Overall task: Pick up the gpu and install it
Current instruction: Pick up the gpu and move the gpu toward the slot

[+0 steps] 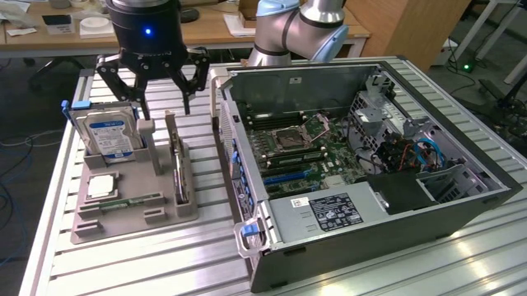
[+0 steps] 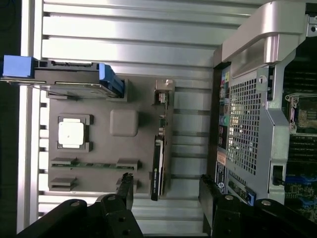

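**Open gripper poised over the gpu**

We see the gripper hanging empty, jaws spread wide, on an arm that points straight down over the grey holder. The gpu stands on edge in the holder's slot beside the computer case. It sits just below the fingers and reaches toward the camera. In the wrist view its long axis runs between the two fingertips.

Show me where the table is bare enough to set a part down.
Wide bare table beyond the tray's end opposite the hard drive; a narrow strip between tray and computer case. The tray and case interior are crowded.
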